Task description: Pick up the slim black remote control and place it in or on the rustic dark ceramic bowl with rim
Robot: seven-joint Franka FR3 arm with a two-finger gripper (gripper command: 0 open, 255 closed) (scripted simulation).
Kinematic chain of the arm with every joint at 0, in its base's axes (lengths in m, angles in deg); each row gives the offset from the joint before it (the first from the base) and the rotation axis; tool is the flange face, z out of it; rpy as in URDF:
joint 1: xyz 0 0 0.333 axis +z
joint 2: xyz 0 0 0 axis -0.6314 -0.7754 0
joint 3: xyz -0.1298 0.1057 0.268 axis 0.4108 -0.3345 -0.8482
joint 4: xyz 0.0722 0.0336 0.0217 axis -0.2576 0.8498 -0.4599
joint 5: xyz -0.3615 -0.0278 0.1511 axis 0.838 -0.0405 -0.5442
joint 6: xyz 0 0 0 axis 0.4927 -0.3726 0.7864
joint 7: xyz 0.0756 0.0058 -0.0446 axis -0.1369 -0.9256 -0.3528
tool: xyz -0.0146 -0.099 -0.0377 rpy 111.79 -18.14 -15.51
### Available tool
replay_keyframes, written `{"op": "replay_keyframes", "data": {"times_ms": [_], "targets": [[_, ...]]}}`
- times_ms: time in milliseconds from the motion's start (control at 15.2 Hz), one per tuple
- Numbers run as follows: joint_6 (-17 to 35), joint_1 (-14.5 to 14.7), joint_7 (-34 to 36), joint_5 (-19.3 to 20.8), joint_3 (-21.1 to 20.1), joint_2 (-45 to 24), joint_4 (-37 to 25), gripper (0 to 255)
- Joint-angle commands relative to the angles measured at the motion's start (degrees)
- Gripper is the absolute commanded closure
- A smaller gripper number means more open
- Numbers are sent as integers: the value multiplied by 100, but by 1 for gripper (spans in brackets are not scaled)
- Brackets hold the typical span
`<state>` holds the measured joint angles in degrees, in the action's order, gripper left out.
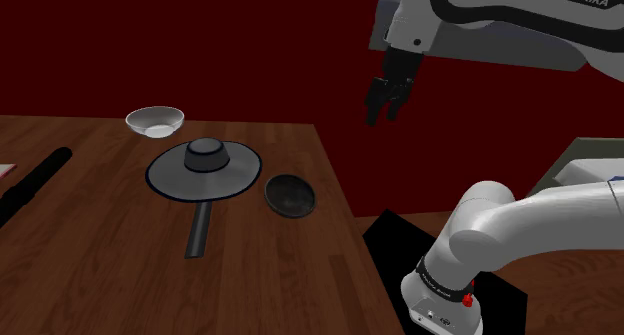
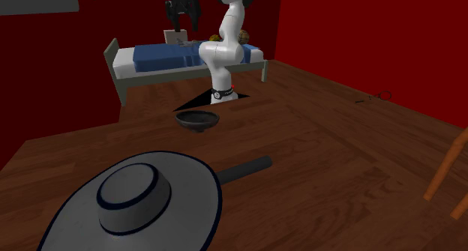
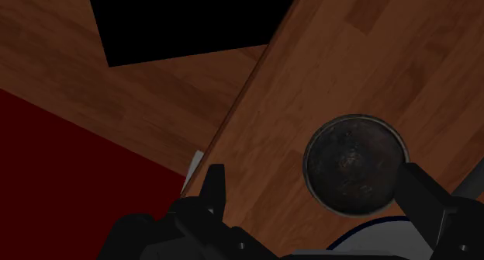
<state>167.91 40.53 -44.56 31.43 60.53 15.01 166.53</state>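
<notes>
The two black fingers [image 3: 212, 190] are spread apart and nothing is clasped between them. In the wrist view the round, dark, mottled ceramic bowl [image 3: 355, 164] is framed between them, well below and untouched. They are held high over the edge of the brown wooden counter [image 1: 120, 273] nearest the stand, presumably so that everything on it can be cleared on the way across.

The slim black remote control [image 1: 38, 179] is seen lying flat in the shoulder view, fairly near the dark bowl. A grey wide-brimmed hat with a dark rim [image 1: 204, 168] is set just beyond the remote, and a small white bowl [image 1: 155, 121] stands behind it. A reach past the hat is therefore judged unnecessary.

One end of the remote is at the hat's brim, and no buttons can be made out.
</notes>
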Motion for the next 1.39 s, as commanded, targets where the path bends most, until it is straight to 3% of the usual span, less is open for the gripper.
{"op": "replay_keyframes", "data": {"times_ms": [0,792,1320], "targets": [[0,0,0,0,0,0,0,0],[1868,9,2154,-687,-1816,-762,614,0],[3084,-306,3759,-493,-3105,-2120,242,0]]}}
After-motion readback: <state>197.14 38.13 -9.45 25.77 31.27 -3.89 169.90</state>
